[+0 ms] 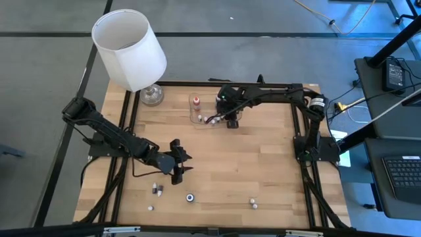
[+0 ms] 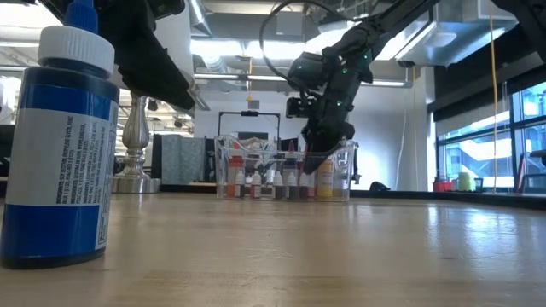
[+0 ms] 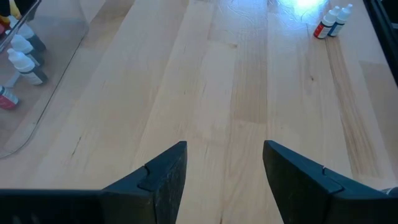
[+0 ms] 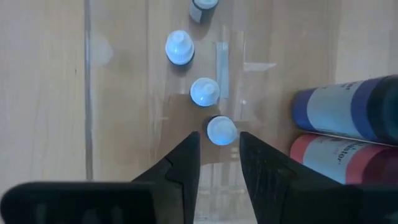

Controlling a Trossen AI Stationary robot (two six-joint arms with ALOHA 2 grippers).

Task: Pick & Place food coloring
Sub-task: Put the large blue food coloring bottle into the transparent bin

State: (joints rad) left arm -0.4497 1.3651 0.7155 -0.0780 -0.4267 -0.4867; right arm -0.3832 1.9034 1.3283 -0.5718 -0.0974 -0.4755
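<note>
Wooden worktop (image 1: 263, 164) below: my right end effector (image 4: 219, 142) hangs over the tray (image 1: 197, 120), fingers parted around a bottle cap (image 4: 221, 130); my left end effector (image 3: 225, 180) gapes empty.

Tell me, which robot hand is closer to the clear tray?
Right. The right gripper hangs right over the clear tray, fingers open around a bottle cap. The left gripper waits far off, mid-table, open.

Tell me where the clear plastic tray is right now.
In the high view the clear plastic tray sits at the table's far edge, near the middle, just right of the lamp, with the right gripper lowered over its right end.
</note>
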